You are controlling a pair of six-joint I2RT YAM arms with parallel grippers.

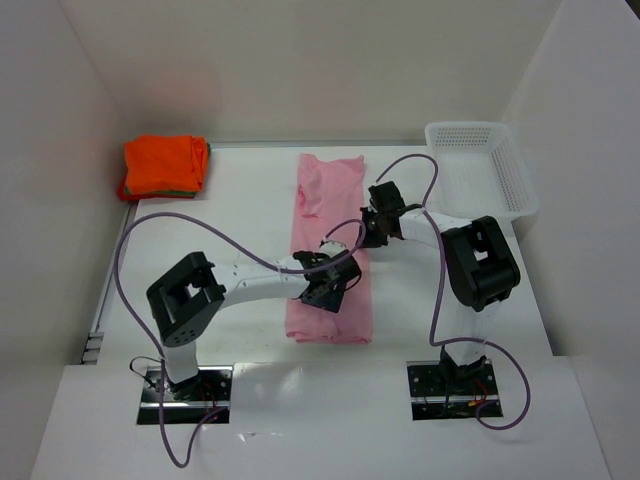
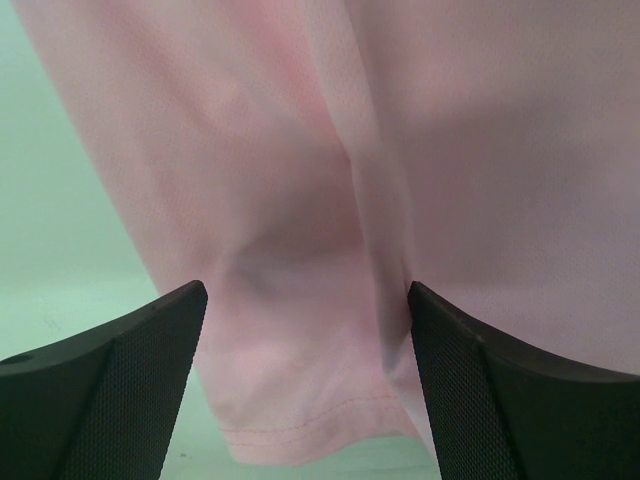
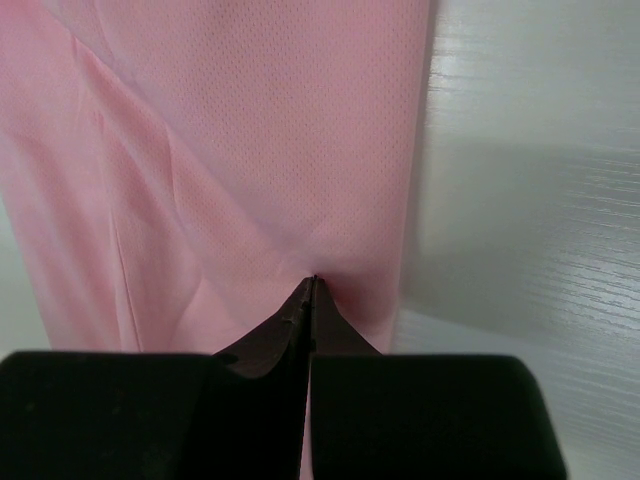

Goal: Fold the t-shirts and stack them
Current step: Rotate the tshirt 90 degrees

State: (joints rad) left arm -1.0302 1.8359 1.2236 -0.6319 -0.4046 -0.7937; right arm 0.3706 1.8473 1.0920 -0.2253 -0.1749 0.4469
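Note:
A pale pink t-shirt [image 1: 325, 200] lies folded into a long narrow strip down the middle of the table. My left gripper [image 1: 335, 288] hovers over its near half, open, the fingers [image 2: 120, 390] straddling a hemmed corner of the pink cloth [image 2: 300, 200] without touching it. My right gripper [image 1: 366, 232] is shut, its tips [image 3: 313, 280] pressed onto the pink cloth [image 3: 250, 130] close to the strip's right edge. I see no cloth between its fingers. A folded bright orange t-shirt [image 1: 165, 163] rests at the far left corner on top of a green one [image 1: 170, 192] that shows only as an edge.
A white mesh basket [image 1: 475, 127] stands at the far right of the table. White walls close in the left, back and right sides. Purple cables loop from both arms over the table beside the pink strip.

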